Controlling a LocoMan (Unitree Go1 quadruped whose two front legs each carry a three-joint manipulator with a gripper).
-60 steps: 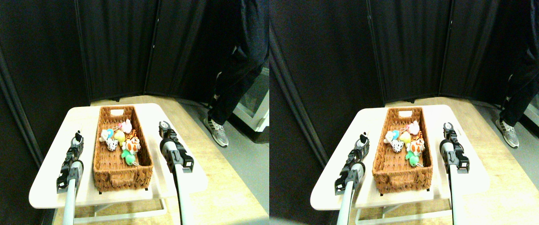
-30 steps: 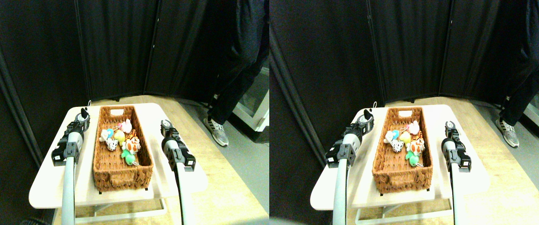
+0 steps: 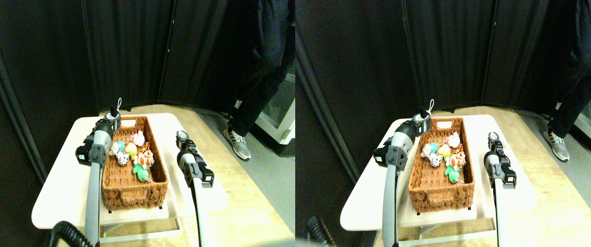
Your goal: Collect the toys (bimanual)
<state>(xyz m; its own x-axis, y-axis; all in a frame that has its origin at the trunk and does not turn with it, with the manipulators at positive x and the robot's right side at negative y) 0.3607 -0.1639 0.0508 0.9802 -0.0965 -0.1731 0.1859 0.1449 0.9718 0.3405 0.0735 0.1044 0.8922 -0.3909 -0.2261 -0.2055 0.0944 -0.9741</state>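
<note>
The toys [image 3: 133, 152] lie heaped in the middle of the basket [image 3: 131, 191], which runs lengthwise from 6 to 12 o'clock down the tabletop [image 3: 58, 195]: a pink one at the 12 o'clock end of the heap, a white spotted one and a yellow one at 9, an orange-black striped one at 3, a green one at 6. They look like small plush pieces, so I judge them light, soft and easily squashed, unlikely to slip from a pinch and not fragile; each seems to carry a loop or ring, too small here to make out. The body of a toy is the safer place to take hold, squeezed across its plump middle, since a thin loop would be hard to catch and packed neighbours may drag along. The left end effector [image 3: 114, 116] hangs over the basket's rim at about 11 o'clock, and a small dark-and-white object with a white loop standing up from it sits at its tip, seemingly pinched between the jaws, though the grip is too small to confirm. The right end effector [image 3: 181, 137] rests over bare tabletop just beside the basket at 3 o'clock; whether its jaws are parted cannot be told.
</note>
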